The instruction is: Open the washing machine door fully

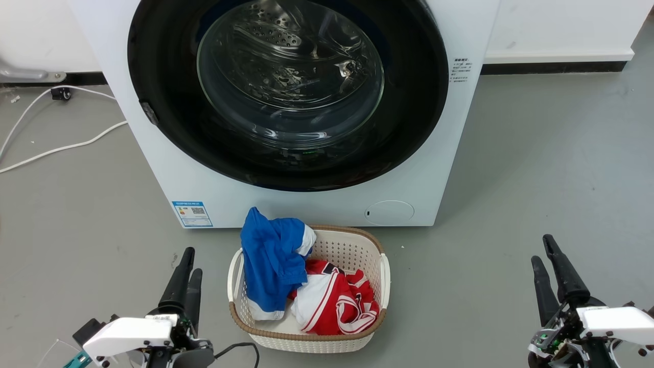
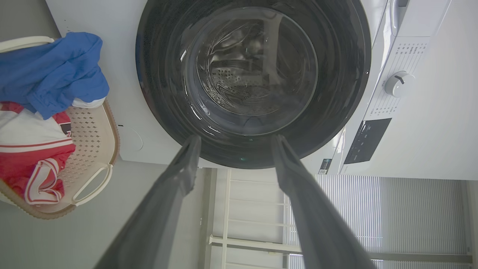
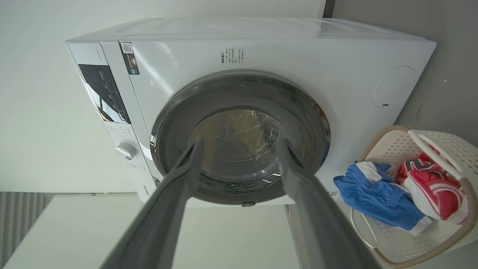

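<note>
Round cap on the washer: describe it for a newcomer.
Find the big white washing machine. Under its black door, low on the front's right, is the round cap. It is white and circular; the sticker at lower left is blue and rectangular.

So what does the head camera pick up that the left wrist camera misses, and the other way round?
Head view adds: the right gripper, white cables on the floor, and the blue sticker low on the machine. Left wrist view adds: the dial, the black panel near it, and blinds. Shared: the shut door, the basket with blue and red clothes, and the left gripper, open.
</note>
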